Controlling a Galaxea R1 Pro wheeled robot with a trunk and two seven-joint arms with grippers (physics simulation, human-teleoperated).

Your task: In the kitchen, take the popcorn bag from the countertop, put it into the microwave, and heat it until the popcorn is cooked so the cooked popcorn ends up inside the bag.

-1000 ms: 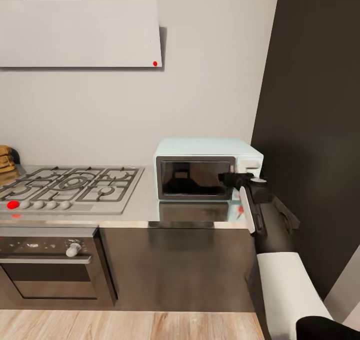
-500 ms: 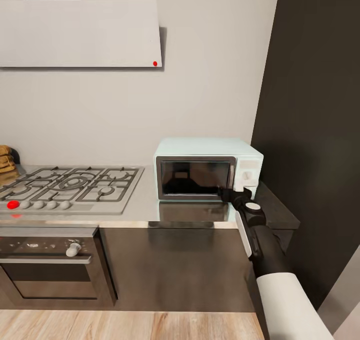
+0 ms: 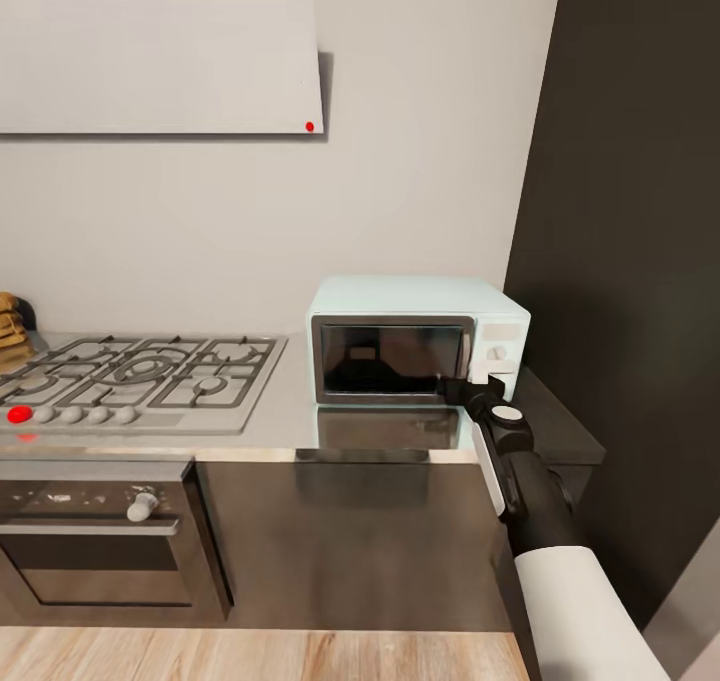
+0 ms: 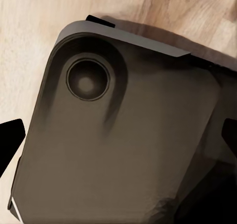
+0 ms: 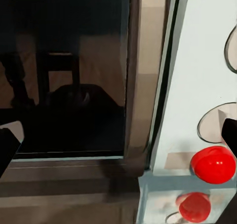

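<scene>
One small pale blue-white boxy microwave [image 3: 415, 339] sits shut on the flat grey steel-like countertop [image 3: 290, 411], with the right gripper [image 3: 456, 389] at the door's lower corner, jaws spread wide, holding nothing. One tan burlap-like sack [image 3: 10, 323] peeks in far left beyond the gas hob [image 3: 140, 373]; it probably handles soft and light, best taken by its rim. Left gripper [image 4: 118, 150]: fingers apart, empty.
</scene>
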